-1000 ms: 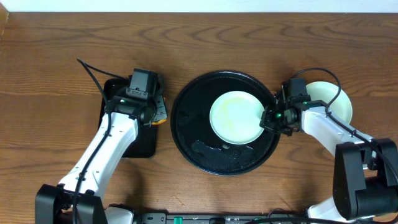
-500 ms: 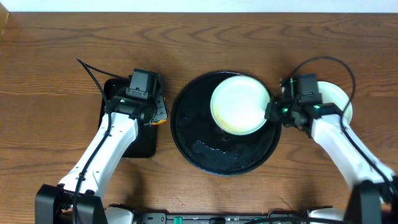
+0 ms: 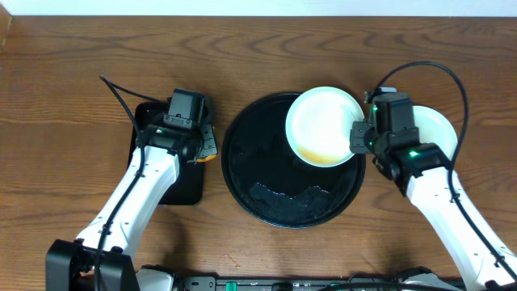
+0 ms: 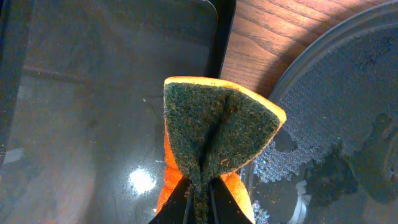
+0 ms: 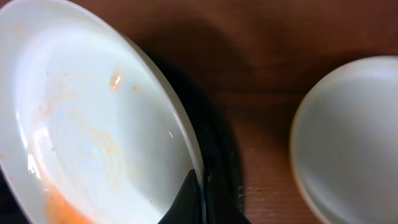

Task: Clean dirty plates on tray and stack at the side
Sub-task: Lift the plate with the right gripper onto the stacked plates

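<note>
**R gripper clamped on sauce-smeared plate at tray's upper right; L gripper pinching sponge**

Overhead: the right gripper [image 3: 358, 139] is closed on the right-hand rim of a pale mint plate [image 3: 325, 127]. That plate sits over the upper-right part of the round black tray [image 3: 242, 153], w/ its top edge reaching past the tray rim. Orange-brown sauce shows along the plate's lower edge. Right wrist view confirms the fingertips together on the rim, w/ smears across the plate's inside and a thicker streak at lower left of the frame. A second mint plate [image 3: 443, 129] lies on the wood tabletop [image 3: 81, 65] at the right, just beside the gripper and partly hidden by the arm; apart from the held plate.

Wet suds [image 3: 287, 198] spread over the tray's lower half.

Left side: the left gripper [image 4: 199, 190] is shut on an orange sponge [image 4: 217, 130] w/ dark green scouring face, folded in the pinch. It hangs over the right edge of the rectangular black tray [image 4: 93, 93], near the round tray's left rim.
</note>
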You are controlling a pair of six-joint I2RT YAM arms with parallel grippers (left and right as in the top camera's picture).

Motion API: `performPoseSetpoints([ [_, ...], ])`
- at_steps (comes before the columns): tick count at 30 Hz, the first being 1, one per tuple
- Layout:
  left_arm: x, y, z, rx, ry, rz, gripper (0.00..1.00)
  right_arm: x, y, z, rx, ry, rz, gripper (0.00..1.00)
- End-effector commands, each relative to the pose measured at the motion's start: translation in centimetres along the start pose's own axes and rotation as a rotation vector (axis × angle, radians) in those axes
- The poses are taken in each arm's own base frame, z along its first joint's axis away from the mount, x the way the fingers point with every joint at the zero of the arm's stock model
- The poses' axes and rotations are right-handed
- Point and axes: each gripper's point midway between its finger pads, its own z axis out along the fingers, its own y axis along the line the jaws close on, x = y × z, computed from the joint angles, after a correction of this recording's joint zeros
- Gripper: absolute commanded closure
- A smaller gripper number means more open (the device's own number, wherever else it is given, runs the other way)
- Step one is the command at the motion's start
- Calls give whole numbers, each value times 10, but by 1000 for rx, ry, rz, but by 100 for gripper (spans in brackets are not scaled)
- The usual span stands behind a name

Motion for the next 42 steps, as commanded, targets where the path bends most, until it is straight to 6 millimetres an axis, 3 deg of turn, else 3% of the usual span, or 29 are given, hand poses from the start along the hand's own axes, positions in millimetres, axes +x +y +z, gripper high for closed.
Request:
performPoseSetpoints([
  [1,4,6,3,-20,9,9,92,-23,-4,-13,134,-94,-146,99],
  [8,4,6,3,-20,9,9,92,-42,31,-33,247,-225,-428,99],
  [14,4,6,3,-20,9,9,92,-59,50,-58,389,-348,-550,99],
  [18,4,6,3,-20,9,9,92,-69,52,-70,452,-403,-562,99],
  [35,4,6,3,-20,9,9,92,-71,54,-71,452,-411,-572,99],
  [39,4,6,3,-20,9,9,92,-69,44,-68,445,-408,-457,99],
  [42,4,6,3,-21,9,10,92,-57,33,-54,388,-351,-343,99],
])
